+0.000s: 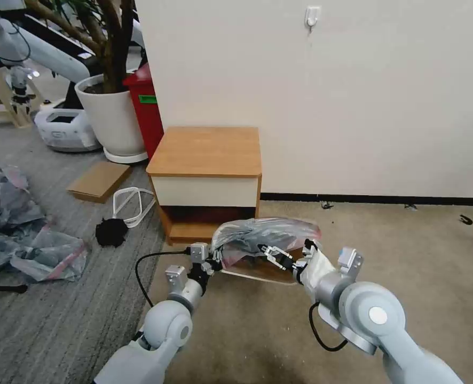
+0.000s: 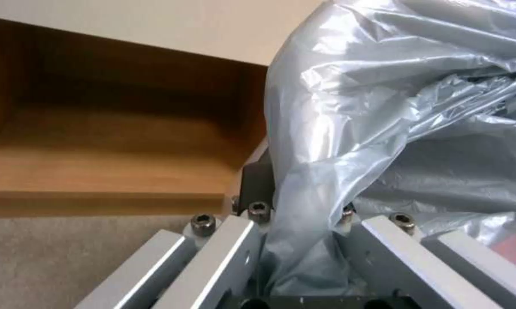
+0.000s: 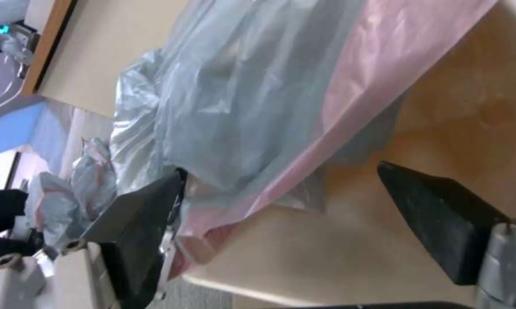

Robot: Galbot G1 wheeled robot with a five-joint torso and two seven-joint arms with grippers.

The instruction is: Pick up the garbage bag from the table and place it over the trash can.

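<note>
The garbage bag [image 1: 266, 234], crinkly grey plastic with a pink rim band [image 3: 349, 107], hangs bunched just in front of the table [image 1: 207, 152], over the trash can [image 1: 258, 276]. My left gripper [image 1: 215, 257] is shut on the bag's left edge; in the left wrist view the plastic [image 2: 349, 128] is pinched between the fingers [image 2: 259, 180]. My right gripper [image 1: 277, 256] is at the bag's right side, open. One of its dark fingers [image 3: 137, 223] touches the pink rim and the other [image 3: 441, 223] stands apart inside the cream trash can [image 3: 303, 257].
The wall rises right behind the table. To the left stand a white plant pot [image 1: 113, 117] and a red bin [image 1: 146, 106]. On the grey carpet lie a flat cardboard piece [image 1: 99, 180], a white loop [image 1: 132, 202], a black lump [image 1: 111, 232] and a heap of plastic bags [image 1: 28, 234].
</note>
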